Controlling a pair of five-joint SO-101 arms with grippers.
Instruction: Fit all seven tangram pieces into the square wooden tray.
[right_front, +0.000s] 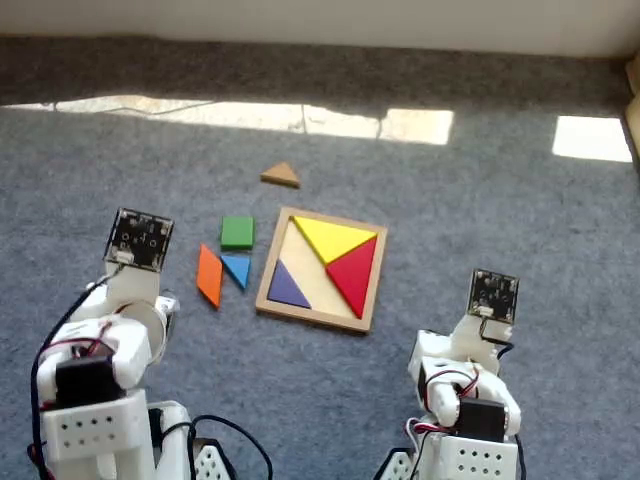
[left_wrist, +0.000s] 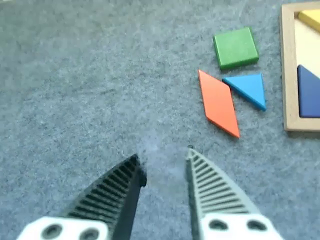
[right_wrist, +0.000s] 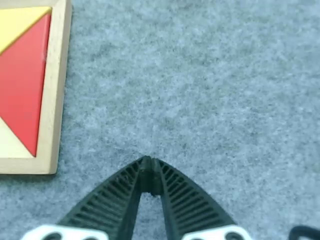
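Note:
The square wooden tray (right_front: 268, 290) lies mid-carpet and holds a yellow triangle (right_front: 330, 238), a red triangle (right_front: 354, 273) and a dark blue triangle (right_front: 287, 287). Just left of it lie a green square (right_front: 237, 232), an orange parallelogram (right_front: 209, 275) and a light blue triangle (right_front: 237, 268); a tan triangle (right_front: 281, 175) lies farther back. My left gripper (left_wrist: 164, 161) hovers open over bare carpet, short of the orange parallelogram (left_wrist: 218, 102), light blue triangle (left_wrist: 248, 89) and green square (left_wrist: 235, 47). My right gripper (right_wrist: 149, 164) is shut and empty, beside the tray's corner (right_wrist: 55, 150).
Grey carpet covers the whole work area, with sunlit patches (right_front: 350, 122) along the back. The left arm's base (right_front: 95, 400) sits at the front left and the right arm's base (right_front: 465, 410) at the front right.

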